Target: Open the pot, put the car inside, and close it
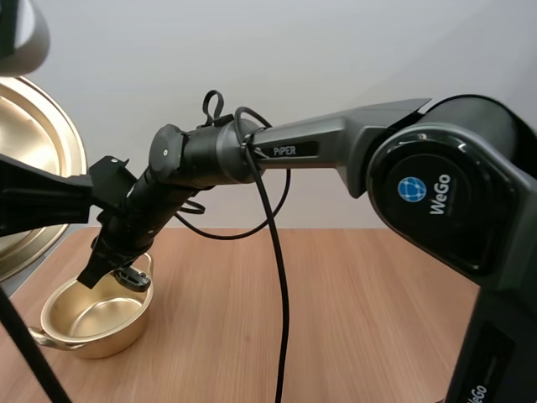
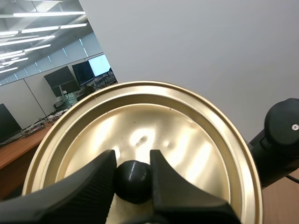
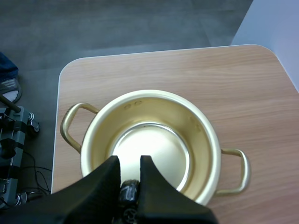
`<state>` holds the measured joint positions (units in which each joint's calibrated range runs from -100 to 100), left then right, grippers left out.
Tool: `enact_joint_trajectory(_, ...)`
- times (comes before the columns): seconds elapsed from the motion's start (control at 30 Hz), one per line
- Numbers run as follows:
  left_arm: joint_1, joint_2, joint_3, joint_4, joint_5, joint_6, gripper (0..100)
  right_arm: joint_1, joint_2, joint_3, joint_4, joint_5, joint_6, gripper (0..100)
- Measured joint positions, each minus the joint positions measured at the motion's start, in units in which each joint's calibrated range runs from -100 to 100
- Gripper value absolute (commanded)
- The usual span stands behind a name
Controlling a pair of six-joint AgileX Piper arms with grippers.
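Pot stands open on the wooden worktop, near its corner, both loop handles clear, bowl bare inside. Lid is off and held up in the air to the pot's side, its face tilted. The left tool is closed narrow on the lid's black knob, one finger on each side of it. The right tool is poised over the near rim of the pot, fingers drawn close and pinching a small dark car between the tips; little of the car is exposed, so its detail cannot be told. Judgement: the car is likely light and rigid, and a grip across its body suits it. It may roll or bounce on the smooth metal floor, so a low release is advised. The lid is thin, smooth metal, probably light and slippery at the edge, and the knob is the one sound hold. The pot itself looks light and could shift when the lid lands.
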<state>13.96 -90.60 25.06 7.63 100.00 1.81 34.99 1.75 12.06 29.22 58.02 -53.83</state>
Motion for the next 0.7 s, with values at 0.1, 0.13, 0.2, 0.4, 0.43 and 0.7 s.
enact_joint_trajectory(0.1,0.00,0.00,0.00,0.67,0.00,0.00,0,1.18,2.67,-3.19,0.00,-0.74,0.00,0)
enact_joint_trajectory(0.13,0.00,0.14,0.00,1.16,0.00,0.00,0,1.39,3.66,-4.25,0.00,-0.74,0.00,0)
enact_joint_trajectory(0.2,0.00,0.56,0.00,2.99,0.00,-0.13,0,1.49,5.28,-5.96,-0.12,-0.74,0.00,0)
enact_joint_trajectory(0.4,-0.98,1.20,0.01,10.63,-0.04,-2.85,0,1.49,10.04,-10.40,-0.59,-0.64,0.00,0)
enact_joint_trajectory(0.43,-1.38,1.20,0.01,11.53,-0.04,-3.37,0,1.49,10.54,-10.40,-0.70,-0.64,0.00,0)
enact_joint_trajectory(0.7,-4.02,1.20,2.37,16.39,0.00,-5.99,0,1.49,11.63,-10.40,-1.83,-2.84,0.00,0)
